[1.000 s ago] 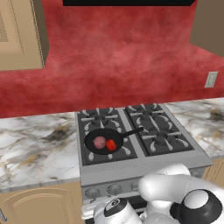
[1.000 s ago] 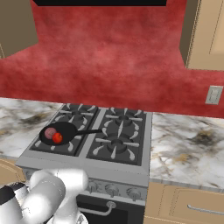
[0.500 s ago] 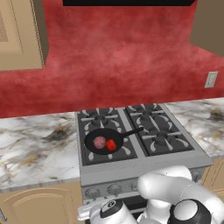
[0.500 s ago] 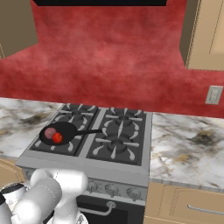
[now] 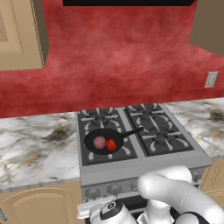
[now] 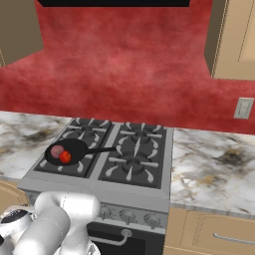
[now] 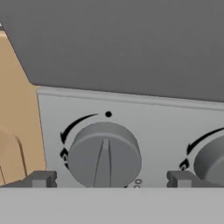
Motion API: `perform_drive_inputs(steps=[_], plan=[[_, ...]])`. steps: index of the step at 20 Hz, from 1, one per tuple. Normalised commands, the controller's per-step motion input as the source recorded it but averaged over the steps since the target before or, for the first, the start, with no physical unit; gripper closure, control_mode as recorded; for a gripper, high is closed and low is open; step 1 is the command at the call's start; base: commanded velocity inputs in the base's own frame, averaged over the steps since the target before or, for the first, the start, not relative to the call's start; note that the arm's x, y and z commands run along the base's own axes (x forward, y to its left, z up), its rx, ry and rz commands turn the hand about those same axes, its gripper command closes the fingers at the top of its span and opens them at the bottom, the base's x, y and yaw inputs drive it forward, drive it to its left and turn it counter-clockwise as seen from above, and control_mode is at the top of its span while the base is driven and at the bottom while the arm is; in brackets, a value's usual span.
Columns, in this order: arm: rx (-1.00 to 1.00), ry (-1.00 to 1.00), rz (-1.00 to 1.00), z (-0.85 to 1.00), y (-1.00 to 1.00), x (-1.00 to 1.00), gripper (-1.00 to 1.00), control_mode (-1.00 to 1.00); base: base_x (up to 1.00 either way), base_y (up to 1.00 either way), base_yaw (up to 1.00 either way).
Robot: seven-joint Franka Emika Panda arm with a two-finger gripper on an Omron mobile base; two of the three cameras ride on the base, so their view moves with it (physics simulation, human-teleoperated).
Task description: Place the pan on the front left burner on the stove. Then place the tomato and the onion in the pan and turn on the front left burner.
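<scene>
While the stove [image 5: 144, 164] stands between marbled counters [image 5: 30, 148], the pan [image 5: 104, 141] sits on the front left burner [image 5: 109, 151] with its handle reaching toward the middle of the grates. Inside it the onion [image 5: 99, 141] and the tomato [image 5: 111, 145] lie touching, side by side. Down at the control panel, the gripper [image 7: 109, 177] stands wide apart, its fingertips [image 7: 41, 178] flanking a round grey knob [image 7: 104, 159] without gripping it.

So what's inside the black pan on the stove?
The pan holds the pink-mauve onion and red tomato, side by side. The pan covers most of the front left burner.
</scene>
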Motion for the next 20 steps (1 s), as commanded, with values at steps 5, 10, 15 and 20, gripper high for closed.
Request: perform_drive_inputs(steps=[5, 10, 15, 20], plan=[[0.01, -0.06, 0.0, 0.0, 0.0, 0.19, -1.0, -1.0, 0.0, 0.0, 0.0], [0.0, -0.04, 0.0, -0.07, 0.07, 0.28, -1.0, -1.0, 0.0, 0.0, 0.0], [0.0, -0.01, 0.0, -0.28, 0.17, 0.27, -1.0, -1.0, 0.0, 0.0, 0.0], [0.0, -0.02, 0.01, -0.25, 0.03, 0.24, -1.0, -1.0, 0.0, 0.0, 0.0]])
